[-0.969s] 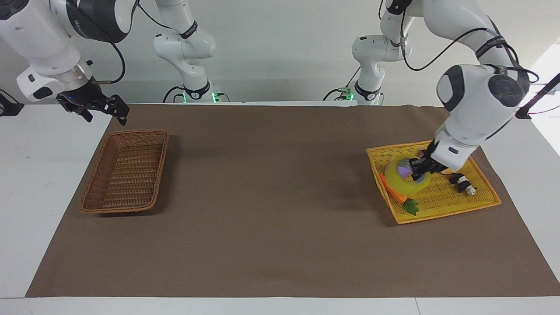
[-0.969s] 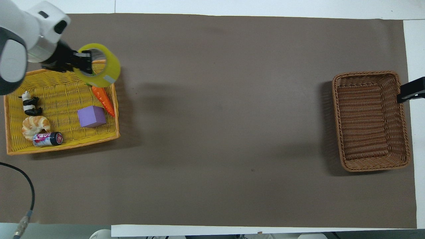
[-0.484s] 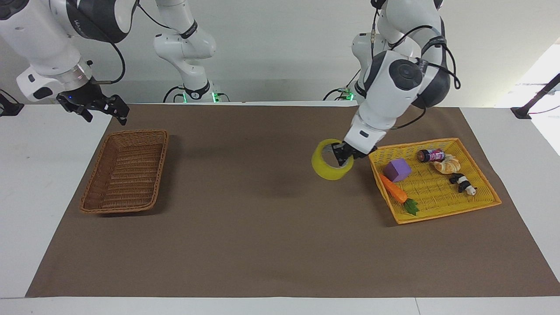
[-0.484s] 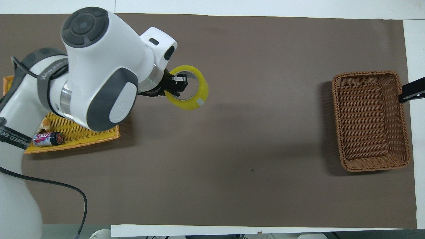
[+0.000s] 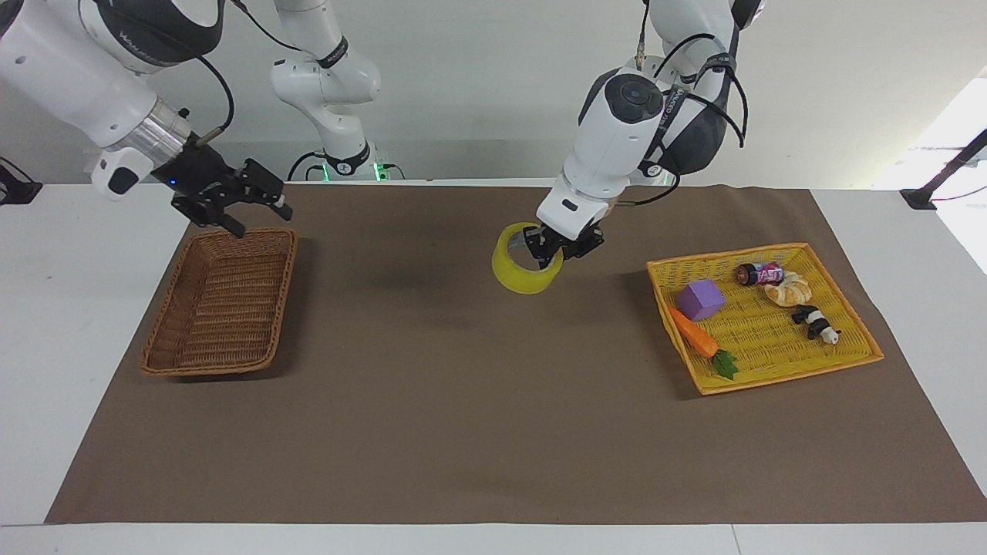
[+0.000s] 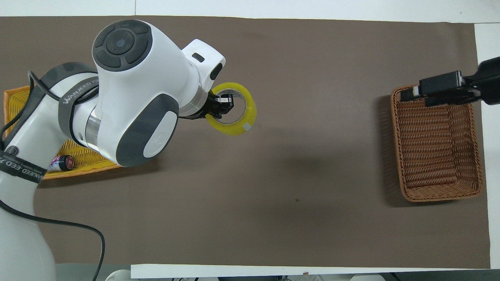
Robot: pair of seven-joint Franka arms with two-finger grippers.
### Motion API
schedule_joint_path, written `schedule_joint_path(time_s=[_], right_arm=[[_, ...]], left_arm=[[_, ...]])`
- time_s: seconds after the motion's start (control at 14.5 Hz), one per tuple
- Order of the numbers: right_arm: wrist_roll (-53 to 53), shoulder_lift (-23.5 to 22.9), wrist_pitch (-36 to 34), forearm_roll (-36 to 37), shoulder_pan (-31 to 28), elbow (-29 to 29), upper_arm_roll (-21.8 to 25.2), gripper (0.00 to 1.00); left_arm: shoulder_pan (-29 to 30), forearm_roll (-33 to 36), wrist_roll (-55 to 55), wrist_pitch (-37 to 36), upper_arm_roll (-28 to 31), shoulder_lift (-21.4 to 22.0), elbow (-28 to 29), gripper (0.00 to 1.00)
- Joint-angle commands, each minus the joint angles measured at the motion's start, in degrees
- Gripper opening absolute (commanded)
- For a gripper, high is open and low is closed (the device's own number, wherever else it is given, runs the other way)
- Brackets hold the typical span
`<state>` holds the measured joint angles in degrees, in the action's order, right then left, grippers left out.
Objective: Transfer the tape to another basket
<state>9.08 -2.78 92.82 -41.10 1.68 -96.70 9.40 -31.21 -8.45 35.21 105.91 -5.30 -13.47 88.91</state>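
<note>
The tape point(image 5: 524, 276), a yellow roll, hangs tilted in my left gripper point(image 5: 555, 248), which is shut on the roll's rim with one finger inside the core. It is up in the air over the brown mat between the two baskets, closer to the yellow one. In the overhead view the tape point(image 6: 239, 127) and the left gripper point(image 6: 221, 107) show just past the arm's big white wrist. The brown wicker basket point(image 5: 218, 370) lies at the right arm's end point(image 6: 441, 197) and holds nothing. My right gripper point(image 5: 258, 214) is open over that basket's rim.
The yellow woven basket point(image 5: 786, 378) at the left arm's end holds a purple cube point(image 5: 700, 299), a carrot point(image 5: 698, 339), a can point(image 5: 759, 273), a croissant point(image 5: 786, 291) and a panda figure point(image 5: 816, 324). The left arm hides most of it in the overhead view point(image 6: 15, 105).
My left gripper has carried the tape out of the yellow basket and along over the mat toward the brown basket. My right gripper has moved from beside the brown basket to over its rim.
</note>
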Motion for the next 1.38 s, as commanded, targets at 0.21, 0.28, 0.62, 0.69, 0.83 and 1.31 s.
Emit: schedule_joint_path(time_s=[0.21,0.28,0.62,0.69,0.83,1.31], right_arm=[[-2.5,-6.3,15.3,-27.2,10.9,-5.6,-0.2,1.00],[-2.4,-7.1,16.6,-30.0,12.2,-6.2,-0.2,1.00],[0.7,-8.7,18.8,-37.7,18.7,-9.6,-0.2,1.00],[0.9,-8.4,19.0,-38.6,19.2,-10.8,-0.2,1.00],[3.7,-7.1,19.1,-40.7,20.8,-14.2,-0.2,1.00],[5.0,-6.2,19.0,-42.0,22.8,-16.0,-0.1,1.00]], left_arm=[[-2.6,2.6,0.7,-0.8,0.6,1.2,0.0,0.00],[-2.6,2.6,0.7,-0.7,0.6,1.2,0.2,0.00],[-2.7,2.7,0.7,-1.5,0.6,1.7,0.1,0.00],[-2.7,2.7,0.7,-1.3,0.6,1.7,0.1,0.00],[-3.3,2.7,0.7,-1.0,0.6,1.9,0.5,0.00],[-3.2,2.7,0.4,-1.0,0.7,2.0,0.5,0.00]])
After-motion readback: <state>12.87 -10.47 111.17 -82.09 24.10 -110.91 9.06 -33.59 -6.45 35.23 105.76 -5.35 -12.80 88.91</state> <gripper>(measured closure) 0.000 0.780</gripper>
